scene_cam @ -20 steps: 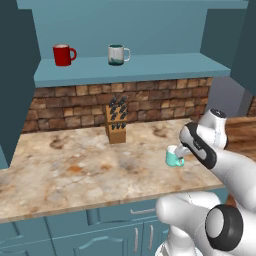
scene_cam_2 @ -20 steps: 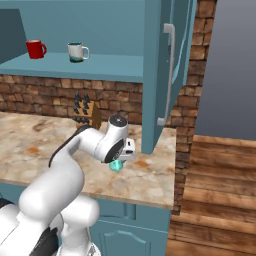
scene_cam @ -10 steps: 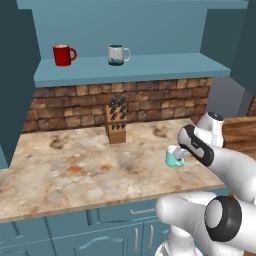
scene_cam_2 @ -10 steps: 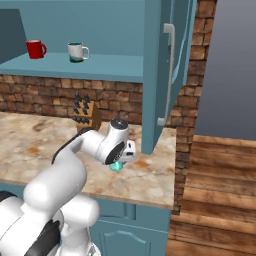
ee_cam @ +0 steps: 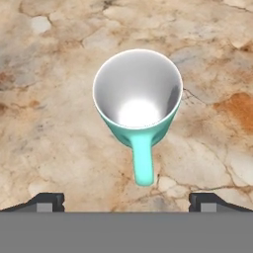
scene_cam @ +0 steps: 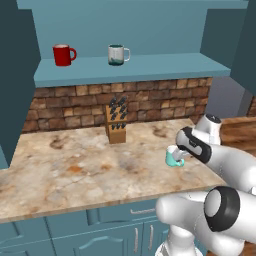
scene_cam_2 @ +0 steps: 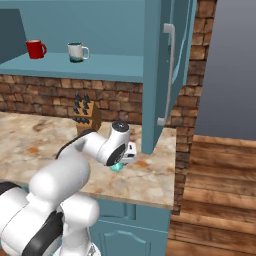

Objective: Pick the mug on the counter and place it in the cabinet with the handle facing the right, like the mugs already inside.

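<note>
The mint-green mug [scene_cam: 172, 158] [scene_cam_2: 118, 167] stands upright on the marble counter [scene_cam: 75, 165] near its right end. In the hand view I look straight down into the mug's white lining [ee_cam: 138, 94], and its handle [ee_cam: 142, 160] points toward the bottom of that view. My gripper [scene_cam: 179, 152] [scene_cam_2: 125, 159] [ee_cam: 127, 201] hovers just above the mug, open, its two tips spread wide on either side of the handle and apart from it. Up in the teal cabinet [scene_cam: 150, 67], the red mug [scene_cam: 62, 54] and the grey mug [scene_cam: 117, 54] stand with handles to the right.
A wooden knife block [scene_cam: 116, 125] [scene_cam_2: 85, 115] stands by the brick backsplash, left of the mug. The open cabinet door [scene_cam_2: 160, 75] hangs down close to the right of my hand. Another dark door [scene_cam: 15, 75] is at the left. The counter's right edge [scene_cam_2: 172, 150] is near.
My hand has sunk a little closer to the mint-green mug. The mug has stayed in place.
</note>
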